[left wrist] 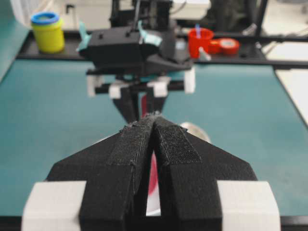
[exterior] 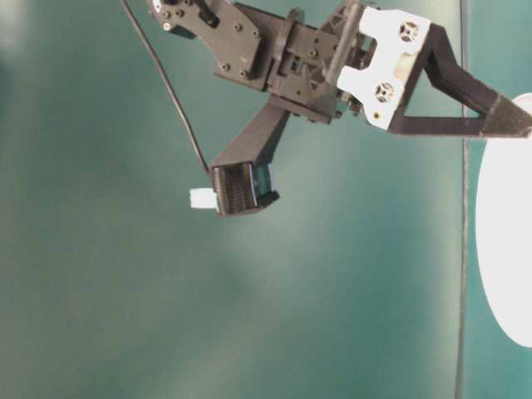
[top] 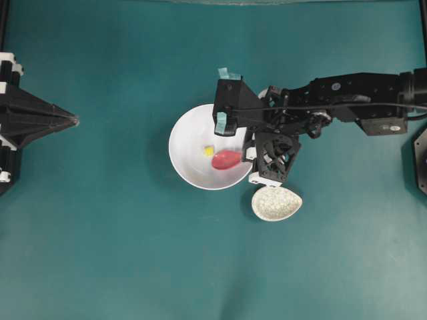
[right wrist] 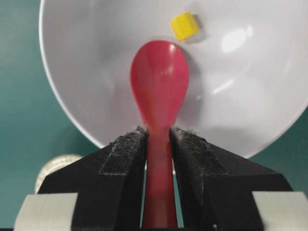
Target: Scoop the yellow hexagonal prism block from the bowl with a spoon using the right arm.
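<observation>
The white bowl sits mid-table. In it lies the small yellow hexagonal prism block. The pink-red spoon reaches into the bowl, its scoop on the bowl's floor. The scoop's tip is just short of the block and a little to one side of it. My right gripper is shut on the spoon's handle at the bowl's near rim. My left gripper rests at the far left with its tips together and nothing held.
A speckled off-white spoon rest lies on the teal table just beside the bowl, under the right wrist. In the left wrist view a yellow jar and a red cup stand beyond the table's far edge.
</observation>
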You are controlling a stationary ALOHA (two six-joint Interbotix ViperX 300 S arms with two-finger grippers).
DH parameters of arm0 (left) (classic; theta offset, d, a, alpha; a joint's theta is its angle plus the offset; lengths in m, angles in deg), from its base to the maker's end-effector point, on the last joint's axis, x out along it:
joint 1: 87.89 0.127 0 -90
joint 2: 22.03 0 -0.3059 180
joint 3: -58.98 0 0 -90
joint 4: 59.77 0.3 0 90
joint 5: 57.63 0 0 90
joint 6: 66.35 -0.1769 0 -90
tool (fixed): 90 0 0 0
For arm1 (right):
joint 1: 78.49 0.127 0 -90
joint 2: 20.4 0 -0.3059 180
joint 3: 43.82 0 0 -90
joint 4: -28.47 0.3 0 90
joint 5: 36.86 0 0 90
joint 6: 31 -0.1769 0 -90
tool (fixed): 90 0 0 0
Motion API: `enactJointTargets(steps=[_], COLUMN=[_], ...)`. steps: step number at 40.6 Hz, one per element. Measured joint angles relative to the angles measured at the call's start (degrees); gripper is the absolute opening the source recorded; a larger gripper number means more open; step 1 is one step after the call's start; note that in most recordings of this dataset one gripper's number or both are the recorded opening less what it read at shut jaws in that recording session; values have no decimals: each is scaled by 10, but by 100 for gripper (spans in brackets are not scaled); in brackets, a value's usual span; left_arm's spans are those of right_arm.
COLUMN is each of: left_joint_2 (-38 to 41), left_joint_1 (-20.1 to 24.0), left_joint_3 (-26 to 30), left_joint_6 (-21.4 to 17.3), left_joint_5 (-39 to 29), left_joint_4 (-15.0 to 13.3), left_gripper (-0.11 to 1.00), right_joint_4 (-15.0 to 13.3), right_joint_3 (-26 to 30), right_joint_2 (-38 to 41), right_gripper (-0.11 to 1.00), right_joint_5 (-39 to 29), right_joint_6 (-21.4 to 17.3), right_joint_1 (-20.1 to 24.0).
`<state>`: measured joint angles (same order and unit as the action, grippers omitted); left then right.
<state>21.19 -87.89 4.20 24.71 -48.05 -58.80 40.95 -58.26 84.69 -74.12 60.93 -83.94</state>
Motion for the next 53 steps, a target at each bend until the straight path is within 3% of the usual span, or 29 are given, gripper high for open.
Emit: enactJointTargets(steps=[43, 53], left_joint_2=[-1, -1], left_joint_1=[0, -1], left_joint_3=[1, 0], left_joint_6=[1, 1], left_joint_5=[0, 0], left_joint_4=[-1, 0], left_gripper=[0, 0], right_joint_4=[-17, -26], right_joint_3=[0, 0], right_joint_2=[27, 19], right_gripper=[25, 25], right_joint_5=[165, 167], right_joint_6=[2, 2], right_joint_1=[-4, -4])
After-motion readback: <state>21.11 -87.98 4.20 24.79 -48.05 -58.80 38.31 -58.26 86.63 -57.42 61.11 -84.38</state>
